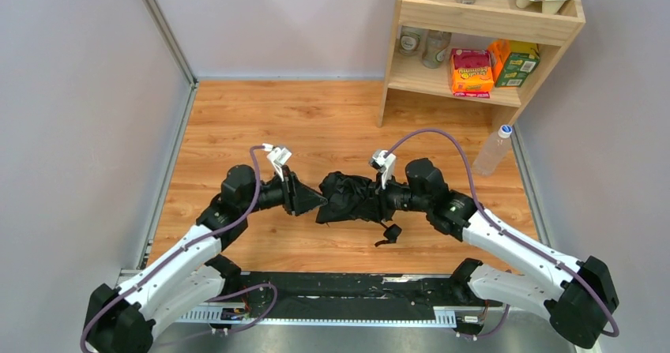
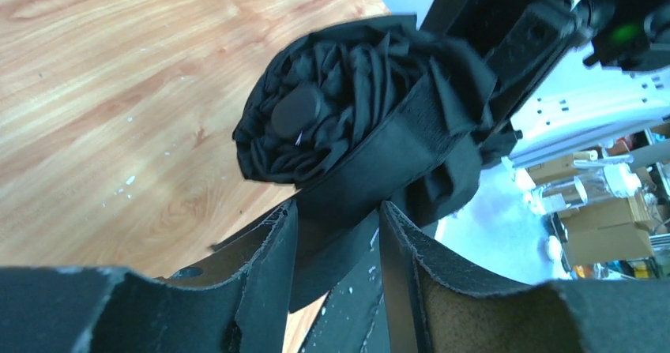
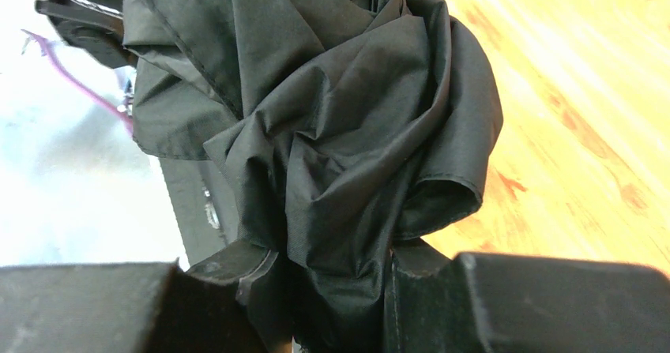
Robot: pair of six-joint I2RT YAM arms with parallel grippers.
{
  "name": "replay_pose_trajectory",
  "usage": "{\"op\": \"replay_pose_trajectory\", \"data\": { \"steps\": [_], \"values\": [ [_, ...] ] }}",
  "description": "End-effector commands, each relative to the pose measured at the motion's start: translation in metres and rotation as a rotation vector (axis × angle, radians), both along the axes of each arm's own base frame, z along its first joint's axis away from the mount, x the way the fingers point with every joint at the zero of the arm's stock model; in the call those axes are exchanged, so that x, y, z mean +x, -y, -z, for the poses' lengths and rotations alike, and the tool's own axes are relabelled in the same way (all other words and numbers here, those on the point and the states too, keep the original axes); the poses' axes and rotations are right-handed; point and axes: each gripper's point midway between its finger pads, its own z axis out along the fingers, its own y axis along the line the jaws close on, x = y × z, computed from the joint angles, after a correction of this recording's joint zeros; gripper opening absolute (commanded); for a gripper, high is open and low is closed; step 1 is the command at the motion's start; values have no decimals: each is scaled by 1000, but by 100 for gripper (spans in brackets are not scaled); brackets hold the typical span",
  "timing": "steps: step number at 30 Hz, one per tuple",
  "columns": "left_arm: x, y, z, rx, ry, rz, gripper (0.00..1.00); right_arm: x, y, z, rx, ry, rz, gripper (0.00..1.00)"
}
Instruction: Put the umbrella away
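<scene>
Nearest me, the left arm (image 1: 182, 258) and the right arm (image 1: 513, 246) reach inward from the front edge of the wooden tabletop (image 1: 316, 116) and meet near its middle; between them is the umbrella (image 1: 348, 195), a crumpled black bundle with its canopy folded in loose pleats; the right hand (image 3: 332, 258) is clamped on a bunch of that fabric, which fills the gap between its fingers; the left hand (image 2: 336, 219) faces the bundle's other end, where a round black cap (image 2: 294, 110) shows among the folds; a flat closure strap (image 2: 371, 163) runs down from the bundle between its fingers, though I cannot tell whether they pinch it; a small wrist loop (image 1: 387, 234) dangles below the bundle; a wooden shelf (image 1: 482, 21) of groceries stands at the far right, a clear bottle (image 1: 493, 149) beside it.
</scene>
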Motion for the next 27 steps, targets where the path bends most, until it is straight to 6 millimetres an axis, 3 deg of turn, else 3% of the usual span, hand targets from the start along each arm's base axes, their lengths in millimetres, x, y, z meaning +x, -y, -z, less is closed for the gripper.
{"op": "replay_pose_trajectory", "data": {
  "steps": [1, 7, 10, 16, 21, 22, 27],
  "values": [
    [-20, -9, -23, -79, 121, 18, 51, -14, -13, -60, 122, 65, -131, 0],
    [-42, -32, -54, -188, 229, -51, 65, -42, -5, -102, 173, 84, -234, 0],
    [-61, -30, -68, -243, 243, 27, 70, -56, 0, -129, 214, 104, -277, 0],
    [-99, -27, -101, -329, 308, 226, 71, -81, 10, -187, 325, 149, -340, 0],
    [-123, -28, -119, -390, 329, 366, 71, -87, 8, -209, 374, 150, -368, 0],
    [-130, -29, -129, -418, 375, 401, 71, -87, 7, -210, 377, 149, -370, 0],
    [-144, -26, -138, -438, 370, 510, 71, -86, 3, -217, 409, 147, -385, 0]
  ]
}}
